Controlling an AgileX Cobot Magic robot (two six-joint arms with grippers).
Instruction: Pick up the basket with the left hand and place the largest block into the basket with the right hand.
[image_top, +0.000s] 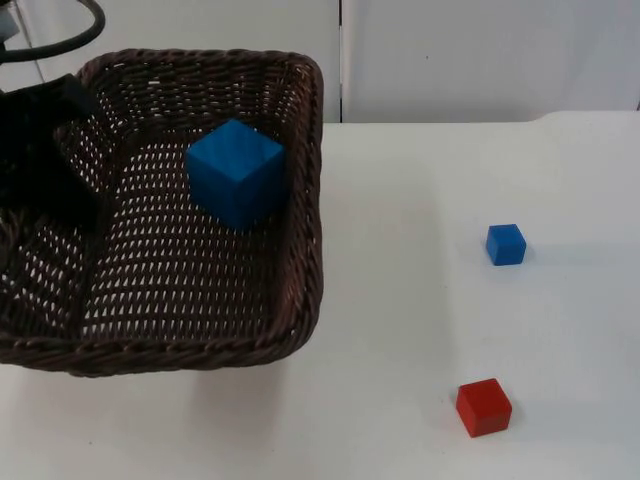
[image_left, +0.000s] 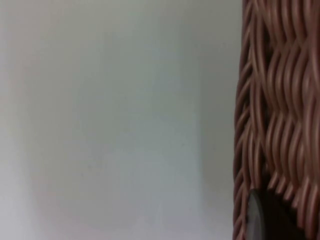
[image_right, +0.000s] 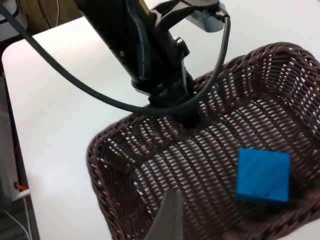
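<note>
Your left gripper (image_right: 192, 117) clamps the basket (image_top: 300, 200) rim, holding it lifted to carry the big blue block (image_top: 237, 172) inside. Your right gripper (image_right: 167, 220) hovers above; you cannot tell its opening.

A dark brown wicker basket (image_right: 125, 165) sits over the white table (image_right: 60, 100). A large blue block (image_right: 263, 175) lies flat on the basket's woven floor, close to one side wall and apart from the others. The black left arm reaches down to the far rim, where the left gripper (image_right: 187, 116) is clamped on the wicker edge. The right gripper (image_right: 170, 217) hangs above the basket's near rim, well apart from the block
</note>
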